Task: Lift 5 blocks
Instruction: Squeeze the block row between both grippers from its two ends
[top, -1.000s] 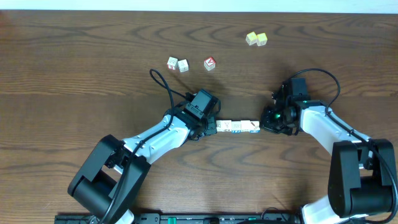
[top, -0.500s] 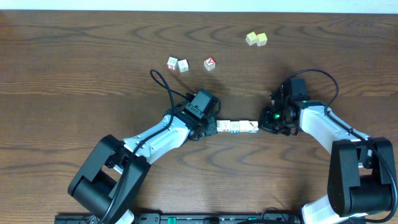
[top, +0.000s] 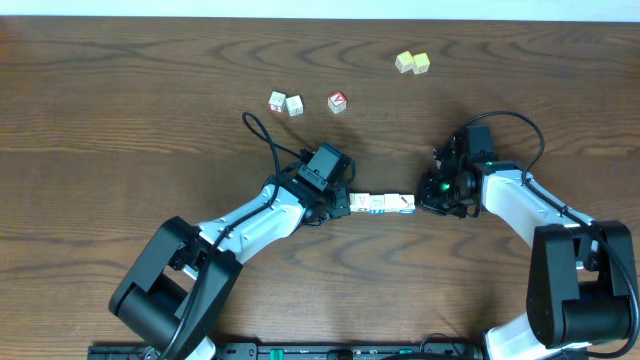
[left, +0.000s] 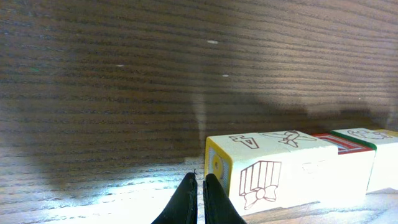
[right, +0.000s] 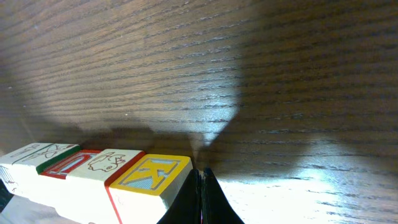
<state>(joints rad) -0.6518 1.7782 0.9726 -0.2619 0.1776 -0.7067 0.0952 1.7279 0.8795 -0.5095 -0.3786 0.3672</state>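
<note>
A straight row of several white printed blocks (top: 382, 203) lies between my two grippers in the overhead view. My left gripper (top: 345, 205) is shut, and its tips press the row's left end, a yellow-edged block (left: 267, 171). My right gripper (top: 420, 203) is also shut, against the right end, a block with a yellow K face (right: 149, 174). Neither gripper holds anything between its fingers (left: 186, 199) (right: 194, 196). I cannot tell whether the row rests on the table or hangs just above it. Two more small white blocks (top: 286, 102) sit apart at the back.
A red-faced cube (top: 337, 101) stands right of the two white cubes. Two pale yellow cubes (top: 412, 63) sit side by side at the back right. The left arm's black cable (top: 262, 135) loops over the wooden table (top: 120, 120) behind the row.
The row's right end and my right gripper have shifted very slightly to the left. The left arm looks still.
</note>
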